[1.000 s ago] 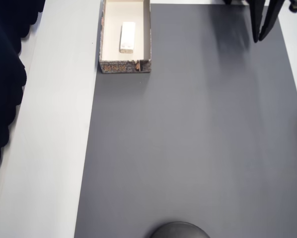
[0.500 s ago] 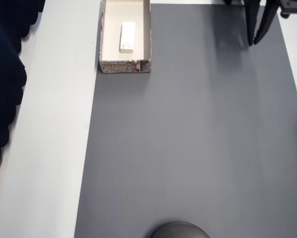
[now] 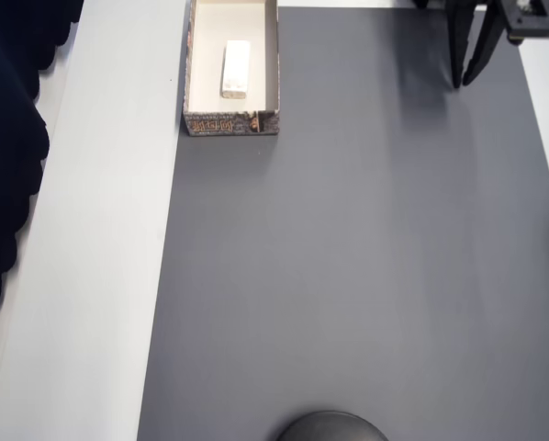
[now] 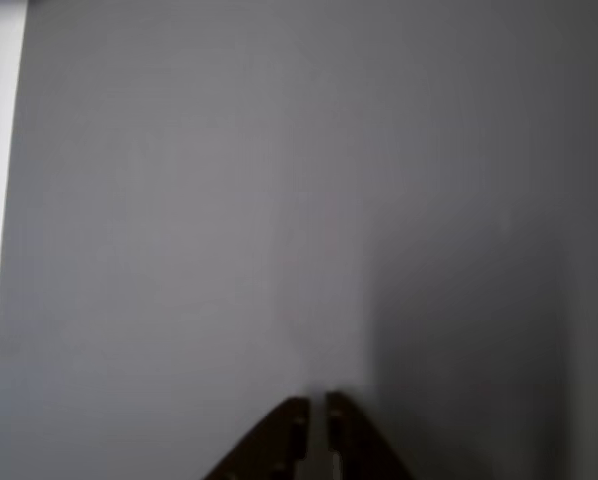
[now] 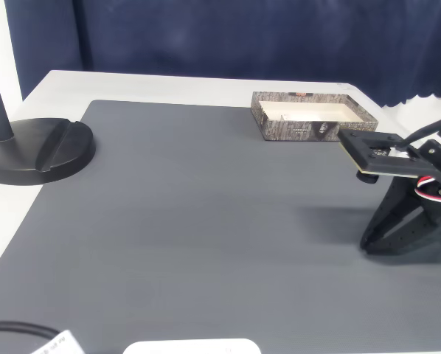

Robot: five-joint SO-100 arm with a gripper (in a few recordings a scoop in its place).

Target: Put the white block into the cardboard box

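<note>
Since the white block [image 3: 236, 68] already lies inside the cardboard box [image 3: 230, 121] at the bench's far edge, placing looks finished; the gripper [image 3: 469, 73], jaws nearly together and empty, likely only needs parking.

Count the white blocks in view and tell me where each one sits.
1. The white block lies flat inside the cardboard box at the mat's top-left edge in the overhead view. None seen elsewhere.

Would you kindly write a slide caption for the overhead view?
White block lying inside the cardboard box, gripper apart over the grey mat.
</note>
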